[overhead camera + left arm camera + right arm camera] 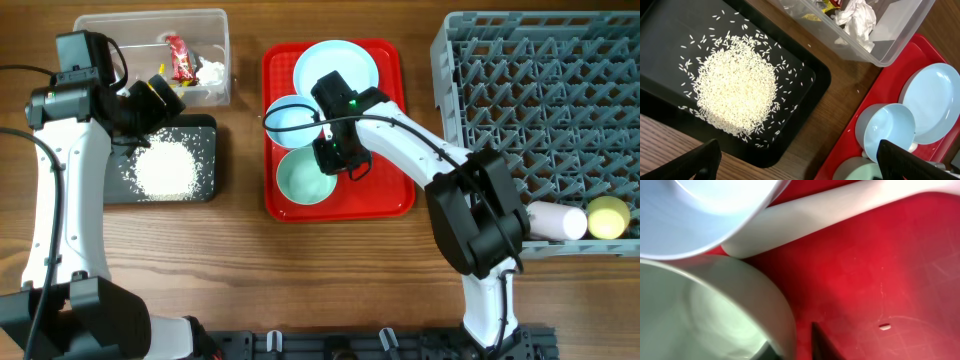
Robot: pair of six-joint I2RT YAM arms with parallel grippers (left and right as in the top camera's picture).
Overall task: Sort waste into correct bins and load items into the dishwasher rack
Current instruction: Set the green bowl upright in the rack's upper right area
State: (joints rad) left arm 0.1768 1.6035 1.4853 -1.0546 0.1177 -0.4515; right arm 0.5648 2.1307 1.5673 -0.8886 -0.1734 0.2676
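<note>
My right gripper (335, 155) is low over the red serving tray (390, 190). In the right wrist view its fingers (795, 347) straddle the rim of the pale green bowl (705, 310), one inside and one outside, with a thin gap outside. The pale blue bowl (292, 118), the white spoon (840, 205) and the pale blue plate (337, 65) lie beside it. My left gripper (802, 165) is open and empty above the black tray (205, 190) holding the rice heap (163, 168). The clear tub (150, 25) holds a red wrapper (181, 58) and tissue (210, 72).
The grey dishwasher rack (540, 100) fills the right side, with a white cup (557, 220) and a yellow cup (607, 217) lying at its front right. A loose grain (884, 326) lies on the red tray. Bare wood separates the black tray and red tray.
</note>
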